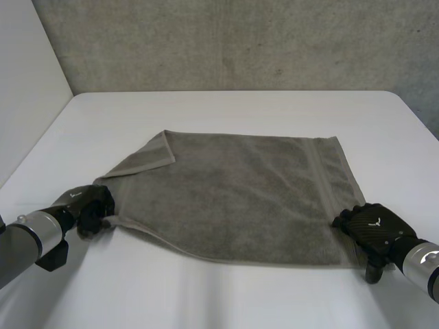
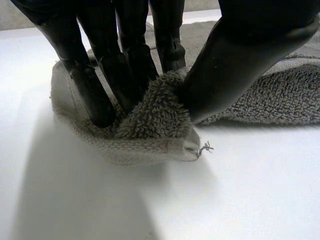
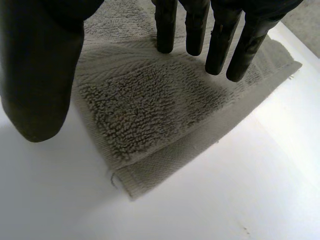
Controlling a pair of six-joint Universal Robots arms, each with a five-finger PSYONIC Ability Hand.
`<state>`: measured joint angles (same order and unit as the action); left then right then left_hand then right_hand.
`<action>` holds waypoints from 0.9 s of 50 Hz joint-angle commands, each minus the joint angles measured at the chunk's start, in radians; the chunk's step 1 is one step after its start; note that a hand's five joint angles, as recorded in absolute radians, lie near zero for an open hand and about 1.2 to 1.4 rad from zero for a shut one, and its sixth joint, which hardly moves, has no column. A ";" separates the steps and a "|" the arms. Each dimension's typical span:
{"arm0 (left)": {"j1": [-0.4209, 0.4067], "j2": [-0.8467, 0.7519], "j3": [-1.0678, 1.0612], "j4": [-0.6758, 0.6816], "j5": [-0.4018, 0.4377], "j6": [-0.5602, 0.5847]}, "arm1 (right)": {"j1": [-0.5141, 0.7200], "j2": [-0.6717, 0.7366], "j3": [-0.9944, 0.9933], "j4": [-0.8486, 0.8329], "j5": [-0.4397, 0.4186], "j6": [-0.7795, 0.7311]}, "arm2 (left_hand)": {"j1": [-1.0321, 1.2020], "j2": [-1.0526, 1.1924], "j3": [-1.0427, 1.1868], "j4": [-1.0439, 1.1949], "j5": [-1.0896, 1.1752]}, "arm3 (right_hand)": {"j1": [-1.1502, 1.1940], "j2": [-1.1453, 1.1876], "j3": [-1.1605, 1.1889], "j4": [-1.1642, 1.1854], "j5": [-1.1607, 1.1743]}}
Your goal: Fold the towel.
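The towel (image 1: 233,199), grey-brown terry, lies spread flat across the middle of the white table (image 1: 240,110). Its far left corner is turned over onto the cloth. The near edge curves toward the near left corner, and a woven band runs along the right-hand side.

My left hand (image 1: 92,205) is at the near left corner. In the left wrist view my fingers (image 2: 125,65) and thumb (image 2: 235,70) close on that corner and pinch a bunched ridge of towel (image 2: 155,125) between them. A loose thread shows at the corner tip, and the corner is held just above the table.

My right hand (image 1: 374,226) is at the near right corner. In the right wrist view my fingers (image 3: 220,45) are straight, with their tips down on the towel (image 3: 150,110) just inside the hem. My thumb (image 3: 35,75) stands apart beside the cloth edge, above bare table, so nothing is gripped there.

My left arm (image 1: 34,240) and right arm (image 1: 425,267) come in from the near corners.
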<state>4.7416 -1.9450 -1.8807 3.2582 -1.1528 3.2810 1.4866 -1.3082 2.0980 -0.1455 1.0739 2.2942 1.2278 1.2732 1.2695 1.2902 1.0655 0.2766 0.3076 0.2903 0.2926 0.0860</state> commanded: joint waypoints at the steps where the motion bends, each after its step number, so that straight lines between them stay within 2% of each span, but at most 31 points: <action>1: 0.000 0.000 0.000 0.000 0.001 0.000 | 0.007 0.007 -0.001 -0.060 -0.002 0.013 | 0.078 0.032 0.036 0.015 0.066 | -0.016 -0.047 -0.029 -0.031 0.001; 30: 0.000 -0.002 0.000 0.000 0.001 0.000 | 0.009 0.026 -0.042 -0.109 0.017 0.051 | 0.075 0.030 0.033 0.013 0.063 | 0.005 -0.026 -0.009 -0.011 0.021; 45: 0.000 0.000 -0.002 0.000 0.001 0.000 | 0.032 0.040 -0.067 -0.124 0.054 0.067 | 0.075 0.030 0.033 0.013 0.063 | 0.113 0.082 0.100 0.097 0.129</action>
<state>4.7415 -1.9462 -1.8809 3.2582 -1.1521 3.2809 1.5063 -1.2757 2.0423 -0.2671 1.1096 2.3491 1.2278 1.2732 1.2695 1.2902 1.0655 0.3286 0.3126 0.3237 0.3199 0.1656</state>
